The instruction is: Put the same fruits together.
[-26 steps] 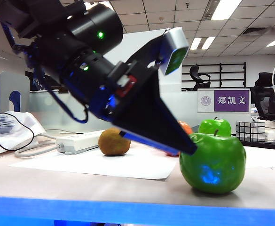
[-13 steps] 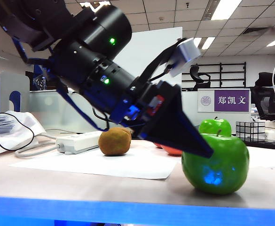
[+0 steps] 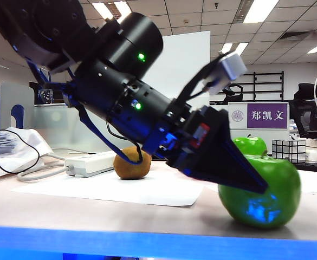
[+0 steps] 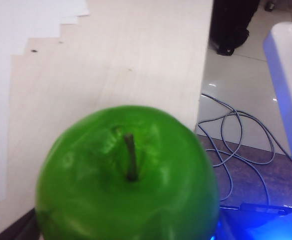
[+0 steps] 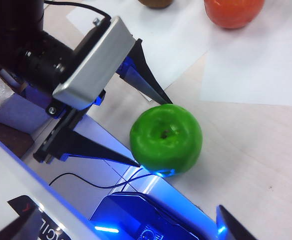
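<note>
Gleaming green apple between left gripper fingers, right gripper probably open

Left gripper — advanced and levelled out, its spread jaws now flanking the near green apple rather than pointing at its top. That apple has slid away from the kiwi — the orange fruit is now hidden behind the arm.
</note>
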`<state>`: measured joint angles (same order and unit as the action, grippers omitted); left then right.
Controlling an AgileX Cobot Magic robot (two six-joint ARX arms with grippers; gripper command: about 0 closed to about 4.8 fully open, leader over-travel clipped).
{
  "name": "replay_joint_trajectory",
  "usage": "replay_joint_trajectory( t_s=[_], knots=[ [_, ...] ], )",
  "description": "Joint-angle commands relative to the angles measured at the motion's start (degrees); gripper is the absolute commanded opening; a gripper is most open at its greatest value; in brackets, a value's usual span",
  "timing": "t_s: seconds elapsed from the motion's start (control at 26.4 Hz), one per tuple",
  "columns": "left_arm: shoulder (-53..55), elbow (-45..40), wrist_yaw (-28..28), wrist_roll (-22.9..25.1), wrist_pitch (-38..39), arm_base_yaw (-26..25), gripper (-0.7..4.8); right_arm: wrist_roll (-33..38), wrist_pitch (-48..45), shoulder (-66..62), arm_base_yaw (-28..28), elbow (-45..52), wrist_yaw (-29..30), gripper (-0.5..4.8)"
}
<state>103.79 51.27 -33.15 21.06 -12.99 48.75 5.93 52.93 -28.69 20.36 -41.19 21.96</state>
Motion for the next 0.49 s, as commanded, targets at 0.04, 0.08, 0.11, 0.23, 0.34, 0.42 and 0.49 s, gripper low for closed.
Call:
replay_joint_trajectory(
  t_s=[0.04, 0.08, 0.11, 0.23, 0.34, 0.42, 0.49],
  knots=[
    [0.7, 0.1, 0.0, -0.1, -1.4, 0.9, 4.79, -0.2, -0.5, 0.1, 0.1, -0.3, 0.2, 4.79],
    [0.9, 0.1, 0.0, -0.1, -1.5, 0.9, 4.79, -0.2, -0.5, 0.0, 0.1, -0.3, 0.3, 4.79],
    [1.0, 0.1, 0.0, -0.1, -1.7, 1.0, 4.79, -0.3, -0.5, 0.1, 0.1, -0.3, 0.2, 4.79],
    [1.3, 0.1, 0.3, -0.1, -2.3, 1.0, 4.79, -0.4, -0.5, 0.1, 0.1, -0.3, 0.2, 4.79],
    [2.0, 0.1, 2.3, -0.3, -3.8, 1.0, 3.58, -0.4, -0.5, 0.1, 0.1, -0.3, 0.2, 4.79],
    [2.3, 0.1, 2.4, -0.3, -4.3, 1.0, 1.61, -0.4, -0.5, 0.1, 0.1, -0.3, 0.1, 4.79],
    [2.6, 0.1, 2.4, -0.3, -4.4, 1.0, 0.61, -0.6, -0.5, 0.1, 0.1, -0.3, 0.0, 4.79]
  ],
)
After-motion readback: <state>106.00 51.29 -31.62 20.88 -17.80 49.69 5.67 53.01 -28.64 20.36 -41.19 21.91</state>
